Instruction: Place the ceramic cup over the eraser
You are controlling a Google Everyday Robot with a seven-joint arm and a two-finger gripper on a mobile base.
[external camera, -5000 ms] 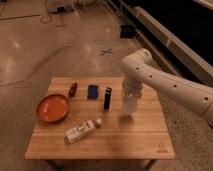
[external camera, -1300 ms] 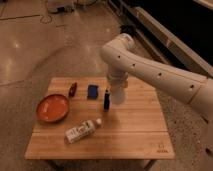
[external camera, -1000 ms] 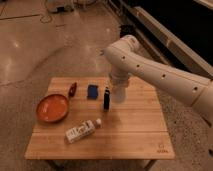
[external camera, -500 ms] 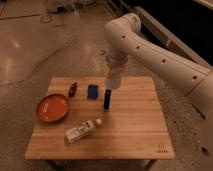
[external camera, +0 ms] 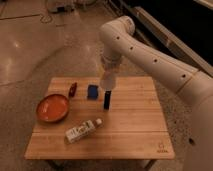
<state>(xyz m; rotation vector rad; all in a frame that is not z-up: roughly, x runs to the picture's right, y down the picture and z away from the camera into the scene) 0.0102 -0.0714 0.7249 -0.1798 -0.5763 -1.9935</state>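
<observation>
The eraser (external camera: 106, 99), a narrow black block, stands upright near the middle of the wooden table (external camera: 130, 135). The white arm reaches in from the right, and its gripper (external camera: 107, 76) hangs straight above the eraser. The gripper is shut on the ceramic cup (external camera: 107, 81), a small white tapered cup. The cup is held in the air, its lower edge just above the eraser's top. The fingers blend with the white cup and are hard to pick out.
A flat blue pad (external camera: 93, 91) lies just left of the eraser. A small dark red object (external camera: 73, 89) lies further left. An orange bowl (external camera: 52, 107) sits at the table's left side. A white labelled bottle (external camera: 82, 131) lies near the front.
The arm has risen and shifted left. The cup has gone from lower in the air, right of the eraser, to hanging above the eraser's top.
</observation>
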